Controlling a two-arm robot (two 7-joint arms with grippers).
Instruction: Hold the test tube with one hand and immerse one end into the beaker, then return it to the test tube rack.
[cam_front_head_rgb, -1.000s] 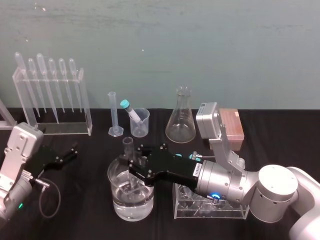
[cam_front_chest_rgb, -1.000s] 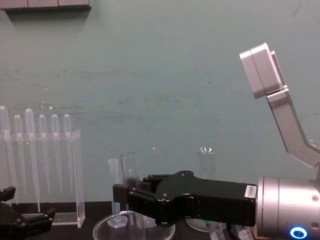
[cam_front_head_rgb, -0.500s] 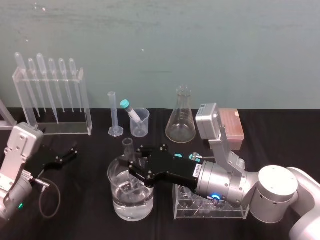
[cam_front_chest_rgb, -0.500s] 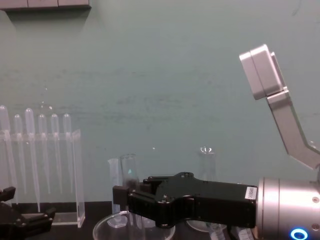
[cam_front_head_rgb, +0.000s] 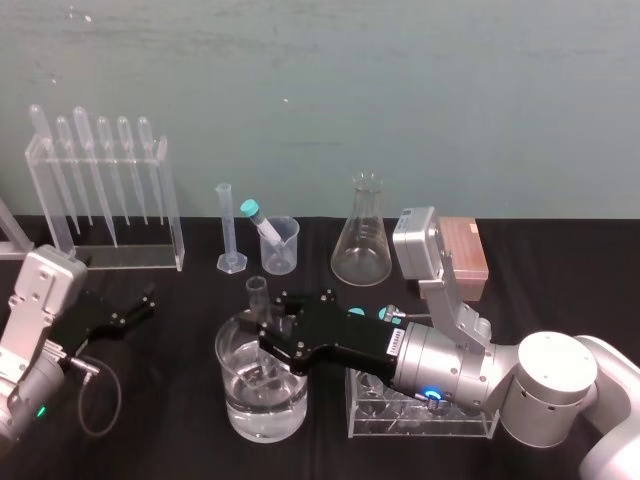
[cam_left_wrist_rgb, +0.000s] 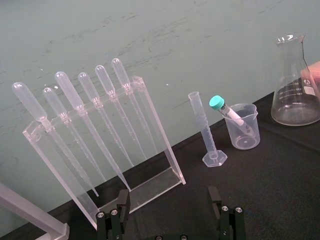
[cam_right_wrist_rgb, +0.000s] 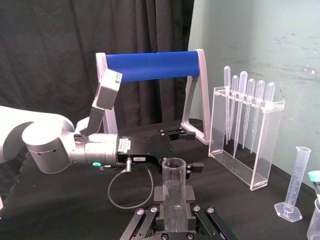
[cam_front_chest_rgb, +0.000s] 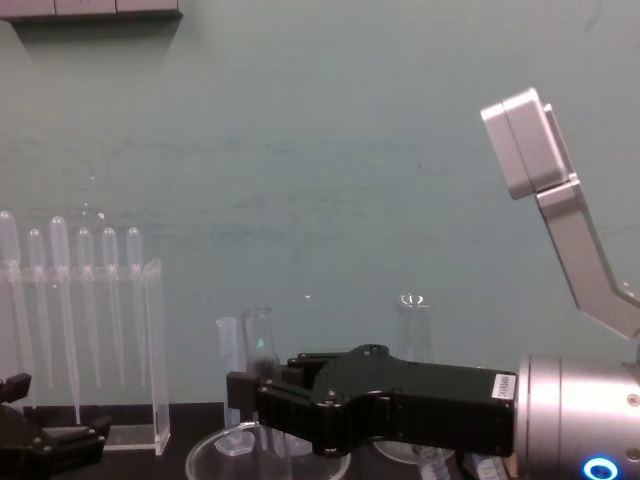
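- One right gripper (cam_front_head_rgb: 262, 328) is clamped on the single test tube (cam_front_head_rgb: 256, 293), held upright with its lower end inside the one beaker (cam_front_head_rgb: 240, 412) of water
- One clear test tube rack (cam_front_head_rgb: 468, 258) sits just right of the beaker, under the right arm
- The left gripper (cam_front_head_rgb: 143, 303) is parked at left, fingers spread, holding nothing
- Six pipettes (cam_front_head_rgb: 100, 170) hang in one clear stand (cam_front_head_rgb: 175, 225); one graduated cylinder (cam_front_head_rgb: 227, 225), one cup (cam_front_head_rgb: 282, 252) with one teal-capped tube (cam_front_head_rgb: 258, 218) and one conical flask (cam_front_head_rgb: 362, 245) line the back

Nothing can be read: the right arm's (cam_front_head_rgb: 450, 365) white label (cam_front_chest_rgb: 497, 383) and the conical flask's (cam_left_wrist_rgb: 294, 90) graduations are seen too small.
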